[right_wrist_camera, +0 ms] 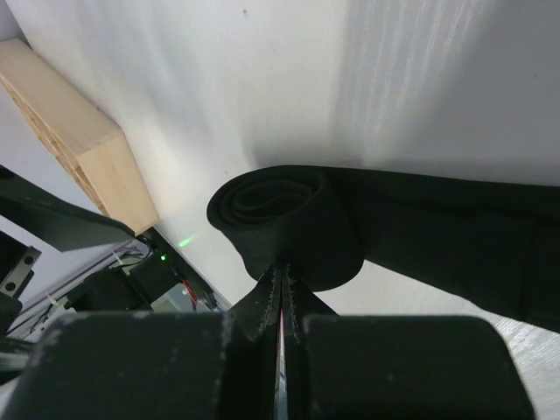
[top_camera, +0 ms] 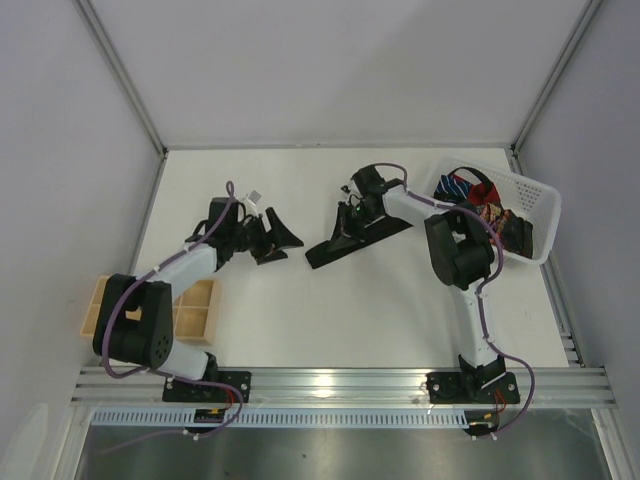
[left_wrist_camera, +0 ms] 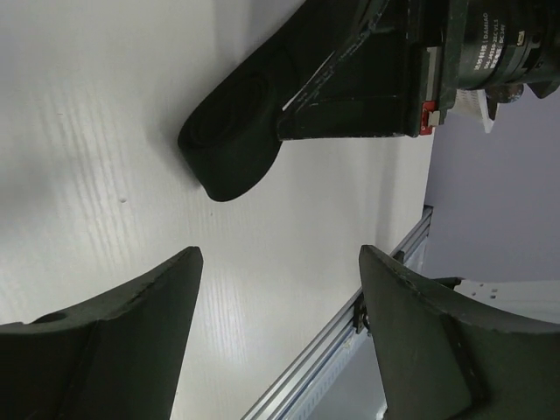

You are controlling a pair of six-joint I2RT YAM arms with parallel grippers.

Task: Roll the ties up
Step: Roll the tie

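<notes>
White print [left_wrist_camera: 484,54] on the right arm's wrist housing includes "DAMIAO"; no other writing shows. My right gripper [right_wrist_camera: 282,296] is closed, its tips meeting the rolled end of the black tie [right_wrist_camera: 280,219], which lies mid-table with its tail running off to the right; whether cloth is caught between the tips I cannot tell. My left gripper [left_wrist_camera: 280,255] stands apart, holding nothing, near the roll and facing it; more ties [top_camera: 465,188] sit in the white basket [top_camera: 545,215].
</notes>
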